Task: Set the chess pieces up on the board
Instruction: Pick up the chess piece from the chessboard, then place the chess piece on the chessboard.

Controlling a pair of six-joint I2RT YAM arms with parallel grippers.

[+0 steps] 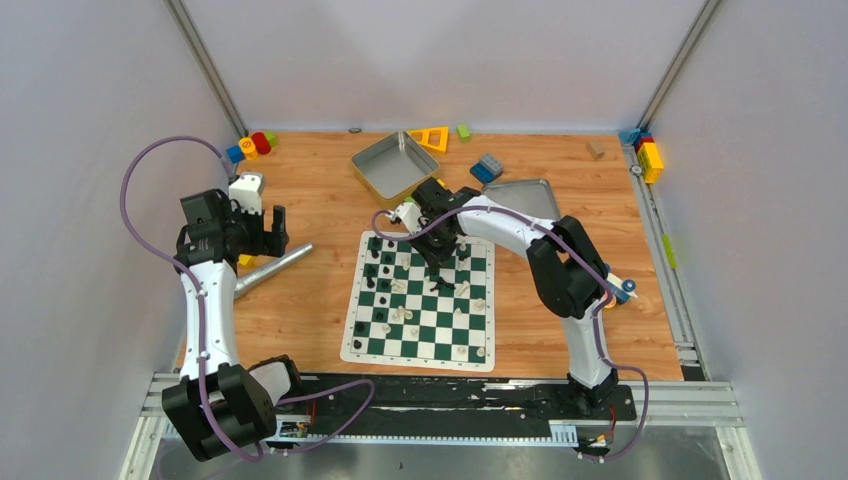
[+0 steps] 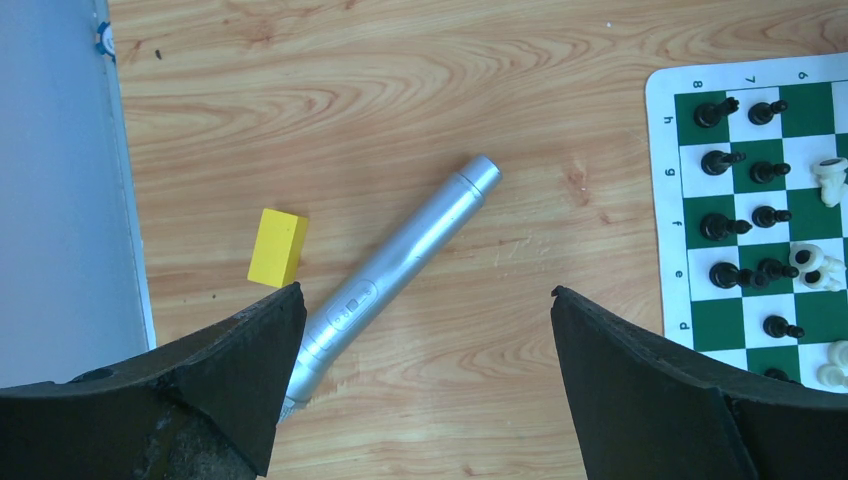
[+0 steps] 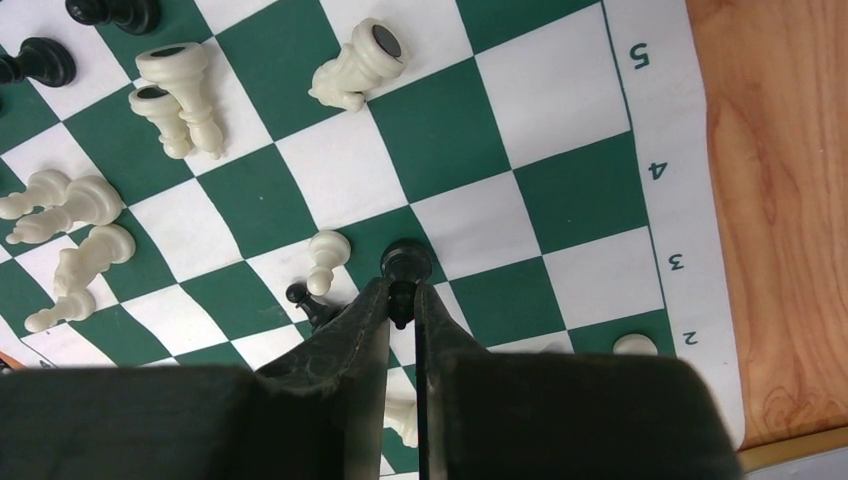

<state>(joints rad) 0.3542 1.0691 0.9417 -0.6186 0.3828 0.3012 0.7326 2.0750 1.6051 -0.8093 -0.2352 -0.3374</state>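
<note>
Black pawn (image 3: 407, 262) on the board (image 3: 560, 100), level with its row-3 mark, pinched by the head in the closed right gripper (image 3: 402, 297) straight above it. Left gripper (image 2: 425, 292) wide open, well off the board.

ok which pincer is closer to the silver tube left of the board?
Left. The left pincer hangs open over the silver tube, beside the board. The right pincer is over the board, closed on a black chess piece, far from the tube.

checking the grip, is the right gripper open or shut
Shut: the right gripper has a black chess piece pinched between its fingers.
</note>
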